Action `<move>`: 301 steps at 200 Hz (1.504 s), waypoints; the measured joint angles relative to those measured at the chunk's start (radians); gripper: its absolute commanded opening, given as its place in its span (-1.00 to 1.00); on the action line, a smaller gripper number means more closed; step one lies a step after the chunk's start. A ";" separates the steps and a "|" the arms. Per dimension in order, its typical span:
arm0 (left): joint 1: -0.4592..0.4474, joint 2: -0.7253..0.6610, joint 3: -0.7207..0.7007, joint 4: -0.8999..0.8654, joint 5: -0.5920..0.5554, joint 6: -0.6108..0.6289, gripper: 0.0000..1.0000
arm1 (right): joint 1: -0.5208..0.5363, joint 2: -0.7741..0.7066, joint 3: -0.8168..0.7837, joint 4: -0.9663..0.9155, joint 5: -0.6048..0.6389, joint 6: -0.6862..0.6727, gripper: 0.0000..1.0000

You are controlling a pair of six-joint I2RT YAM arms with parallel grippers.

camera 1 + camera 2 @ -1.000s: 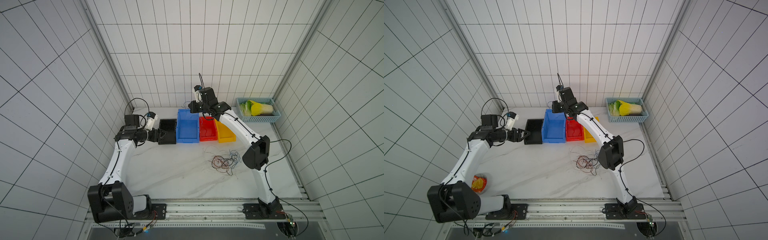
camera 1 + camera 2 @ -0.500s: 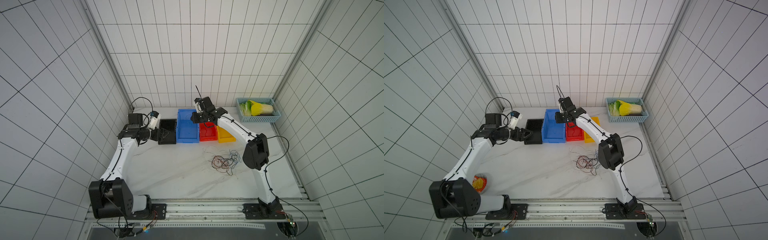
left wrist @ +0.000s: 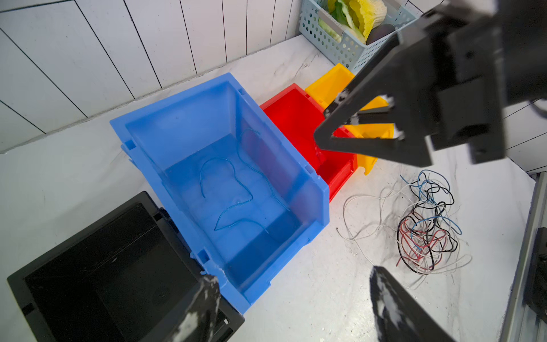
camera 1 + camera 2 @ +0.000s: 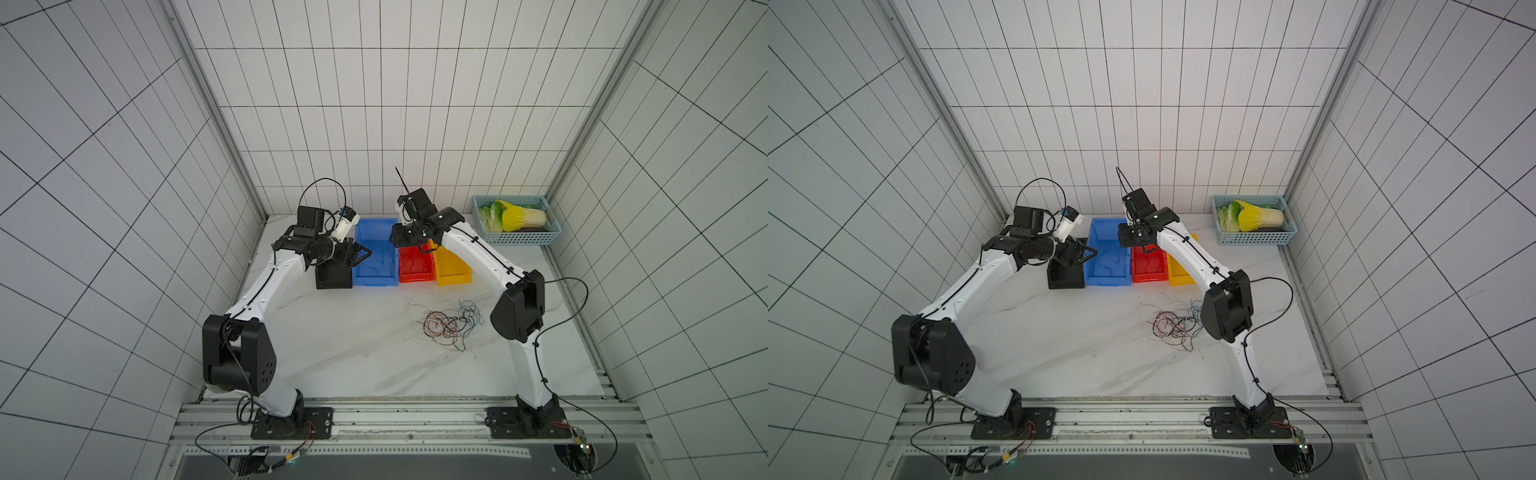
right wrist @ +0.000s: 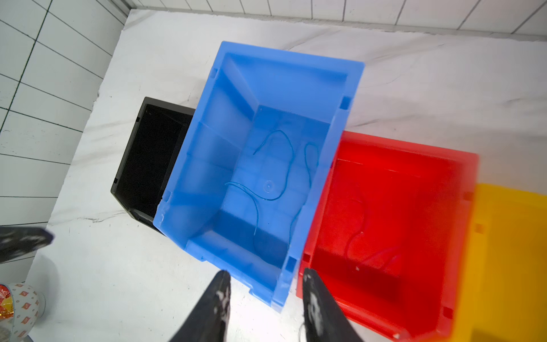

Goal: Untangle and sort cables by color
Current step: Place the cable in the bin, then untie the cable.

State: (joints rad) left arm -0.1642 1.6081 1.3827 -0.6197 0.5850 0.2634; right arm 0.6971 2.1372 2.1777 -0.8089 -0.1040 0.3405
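Note:
A tangle of red, black, blue and pale cables lies on the white table in front of the bins. Thin blue cables lie curled in the blue bin. A faint red cable lies in the red bin. My left gripper hovers open and empty over the black bin and the blue bin's near corner. My right gripper hangs open above the blue and red bins' shared edge, nothing between its fingers.
A yellow bin stands right of the red one. A pale blue basket with cabbage sits at the back right corner. In the right wrist view a printed paper cup stands by the left wall. Tiled walls close in three sides.
My right arm swung down and right from the blue bin towards the red bin, and its jaws went from shut to open. My left gripper opened slightly wider and moved well to the right, towards the blue bin.

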 measured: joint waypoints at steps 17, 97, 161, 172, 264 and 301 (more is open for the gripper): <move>-0.016 0.055 0.032 0.020 -0.021 0.003 0.55 | -0.027 -0.095 -0.063 -0.008 0.022 -0.003 -0.13; -0.050 0.141 0.114 -0.018 0.020 0.000 0.56 | -0.107 -0.661 -0.626 -0.088 0.179 -0.023 0.03; -0.190 -0.010 0.040 -0.086 0.163 0.034 0.55 | -0.174 -0.825 -0.977 -0.221 0.161 0.013 0.21; -0.248 -0.005 0.021 -0.080 0.172 0.036 0.55 | -0.233 -0.805 -1.018 -0.214 0.106 0.010 0.07; -0.541 0.251 -0.037 -0.003 0.106 0.003 0.53 | -0.412 -0.560 -1.117 0.016 -0.094 0.003 -0.39; -0.574 0.309 0.019 0.018 0.085 -0.003 0.50 | -0.415 -0.526 -1.127 0.068 -0.085 -0.008 -1.00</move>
State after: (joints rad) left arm -0.7383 1.9167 1.4017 -0.6018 0.6697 0.2607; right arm 0.2825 1.6112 1.0508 -0.7406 -0.1890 0.3325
